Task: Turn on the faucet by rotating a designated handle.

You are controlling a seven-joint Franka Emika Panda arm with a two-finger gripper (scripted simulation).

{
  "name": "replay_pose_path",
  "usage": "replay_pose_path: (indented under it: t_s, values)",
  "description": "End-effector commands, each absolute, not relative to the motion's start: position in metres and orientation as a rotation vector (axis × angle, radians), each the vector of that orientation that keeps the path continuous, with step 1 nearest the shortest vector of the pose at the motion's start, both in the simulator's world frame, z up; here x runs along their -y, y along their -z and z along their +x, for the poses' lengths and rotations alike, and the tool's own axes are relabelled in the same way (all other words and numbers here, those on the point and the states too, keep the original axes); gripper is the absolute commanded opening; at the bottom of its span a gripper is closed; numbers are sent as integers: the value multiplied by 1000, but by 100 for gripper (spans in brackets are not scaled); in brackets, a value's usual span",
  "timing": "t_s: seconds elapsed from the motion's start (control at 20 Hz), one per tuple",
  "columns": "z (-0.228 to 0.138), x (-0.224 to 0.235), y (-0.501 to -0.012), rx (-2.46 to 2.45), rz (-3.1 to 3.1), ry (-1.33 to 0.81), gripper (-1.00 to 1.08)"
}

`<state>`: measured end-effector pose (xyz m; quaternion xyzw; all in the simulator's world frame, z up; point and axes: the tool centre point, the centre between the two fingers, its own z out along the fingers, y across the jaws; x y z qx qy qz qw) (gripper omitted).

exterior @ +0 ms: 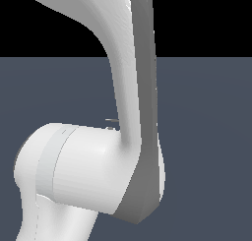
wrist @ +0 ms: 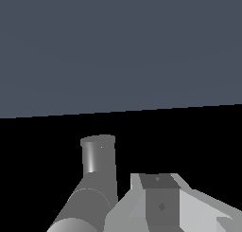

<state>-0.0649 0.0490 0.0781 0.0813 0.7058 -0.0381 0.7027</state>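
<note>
In the wrist view a grey metallic tube of the faucet (wrist: 97,179) rises close beside my gripper (wrist: 159,198) and ends in a round cut end. Only a pale grey block of the gripper with a darker face shows at the picture's edge. Its fingertips are out of sight, so I cannot tell whether it is open or shut. The handle is not visible in either view. In the exterior view my white arm (exterior: 83,166) fills the picture and hides the faucet. Only a tiny grey sliver (exterior: 112,120) peeks out beside the arm.
A flat blue-grey floor (exterior: 206,136) lies behind the arm, with black background above it. The same floor (wrist: 118,46) fills the upper half of the wrist view.
</note>
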Motion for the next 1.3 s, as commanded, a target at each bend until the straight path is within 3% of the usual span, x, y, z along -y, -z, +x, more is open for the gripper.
replay_pose_path:
  t_s: [0.0, 0.7, 1.25]
  values:
    - [-62, -46, -75, -1570, 146, 86, -100]
    - [-56, -42, -70, -1569, 92, 88, -100]
    - [-54, -54, -106, -1569, 92, 88, -100]
